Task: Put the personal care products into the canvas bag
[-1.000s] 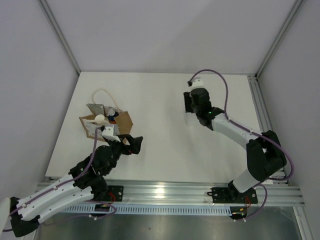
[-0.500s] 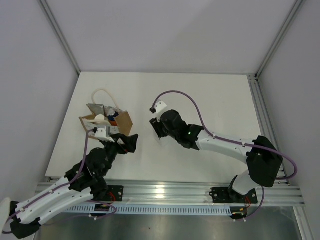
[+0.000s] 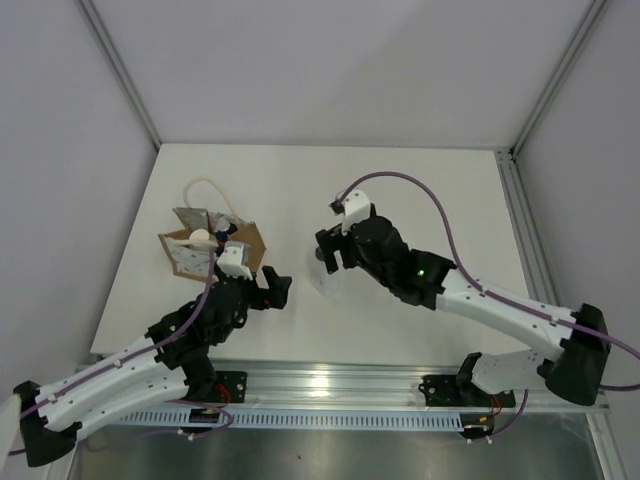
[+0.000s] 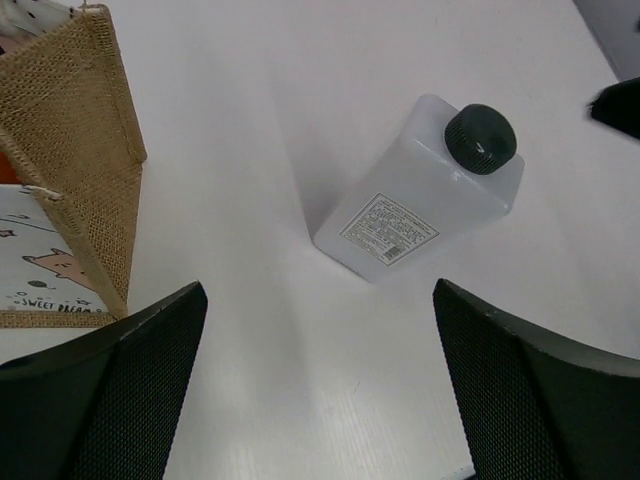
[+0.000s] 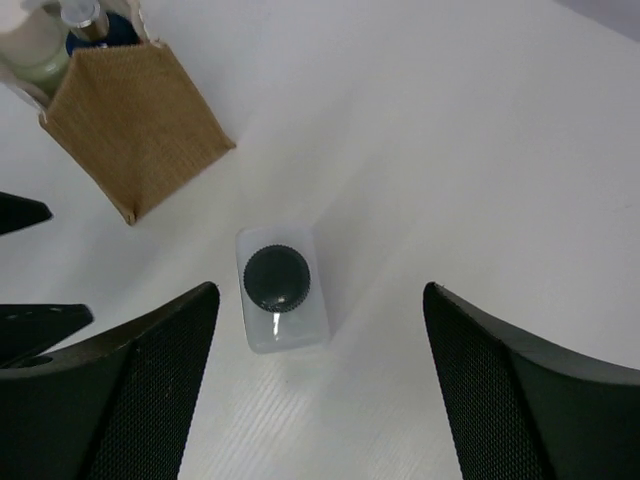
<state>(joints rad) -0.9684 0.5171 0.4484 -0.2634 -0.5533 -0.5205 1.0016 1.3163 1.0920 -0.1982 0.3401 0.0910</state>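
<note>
A translucent white bottle with a dark cap [image 5: 283, 290] stands upright on the white table, free of both grippers. My right gripper [image 5: 320, 385] hovers over it, open, the bottle [image 3: 326, 280] just below its fingers. My left gripper [image 4: 320, 390] is open and empty, with the same bottle [image 4: 420, 195] a little ahead and to its right. The canvas bag [image 3: 215, 245] stands at the left with its mouth up. A cream bottle [image 5: 35, 45] and a blue cap [image 5: 100, 30] show inside it. In the top view the left gripper [image 3: 276, 290] sits just right of the bag, and the right gripper [image 3: 326, 256] is near the middle.
The bag's burlap side [image 4: 90, 150] is close to my left finger. A cream rope handle [image 3: 205, 190] loops behind the bag. Metal frame posts and grey walls border the table; an aluminium rail [image 3: 400, 385] runs along the near edge.
The right arm swung from the back right to the table's middle, then opened and let the bottle go standing there. The left arm barely moved.
</note>
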